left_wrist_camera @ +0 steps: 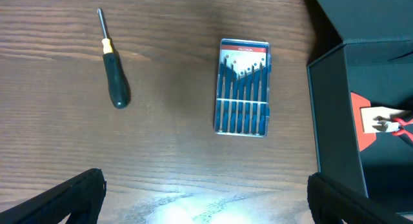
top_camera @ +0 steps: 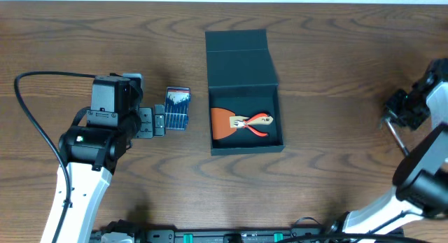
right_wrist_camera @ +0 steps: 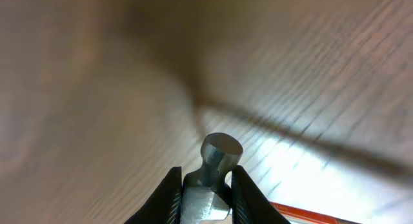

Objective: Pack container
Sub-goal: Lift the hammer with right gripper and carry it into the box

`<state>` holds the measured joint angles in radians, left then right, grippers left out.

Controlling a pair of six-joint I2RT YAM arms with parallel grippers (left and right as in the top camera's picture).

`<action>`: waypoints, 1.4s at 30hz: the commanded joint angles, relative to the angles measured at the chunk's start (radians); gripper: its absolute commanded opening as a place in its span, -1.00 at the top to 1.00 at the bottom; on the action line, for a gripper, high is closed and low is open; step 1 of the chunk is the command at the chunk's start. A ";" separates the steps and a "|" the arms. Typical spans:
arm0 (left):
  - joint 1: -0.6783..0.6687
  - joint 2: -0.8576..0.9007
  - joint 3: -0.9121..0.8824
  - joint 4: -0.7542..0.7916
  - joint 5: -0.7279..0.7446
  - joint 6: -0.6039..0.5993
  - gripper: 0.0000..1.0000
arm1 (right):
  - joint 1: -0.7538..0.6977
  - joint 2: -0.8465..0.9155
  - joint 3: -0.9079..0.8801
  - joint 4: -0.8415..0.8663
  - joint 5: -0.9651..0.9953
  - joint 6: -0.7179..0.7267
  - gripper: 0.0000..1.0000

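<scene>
The dark teal container (top_camera: 244,82) lies open at the table's middle, its flap lid folded back. Inside it lie red-handled pliers (top_camera: 256,123) on an orange scraper with a beige handle. The container's wall also shows in the left wrist view (left_wrist_camera: 329,114). My left gripper (top_camera: 155,122) is open and empty, just left of a small blue case of screwdriver bits (top_camera: 178,108), which also shows in the left wrist view (left_wrist_camera: 242,87). My right gripper (top_camera: 396,111) is at the far right, shut on a steel hammer head (right_wrist_camera: 218,161).
A screwdriver with a dark handle (left_wrist_camera: 113,72) lies on the wood left of the blue case; the left arm hides it from overhead. A thin metal shaft (top_camera: 396,139) hangs below the right gripper. An orange-red strip (right_wrist_camera: 303,214) shows beside the hammer head.
</scene>
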<state>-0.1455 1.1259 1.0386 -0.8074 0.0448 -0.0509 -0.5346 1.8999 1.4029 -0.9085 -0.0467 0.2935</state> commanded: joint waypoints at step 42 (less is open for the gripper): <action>0.005 0.004 0.018 -0.026 -0.039 0.013 -0.97 | 1.165 0.091 0.524 -0.336 0.012 -0.337 0.97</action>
<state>-0.1455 1.1259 1.0386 -0.8307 0.0307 -0.0505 0.6094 1.9568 1.9194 -1.2404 -0.0063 -0.0135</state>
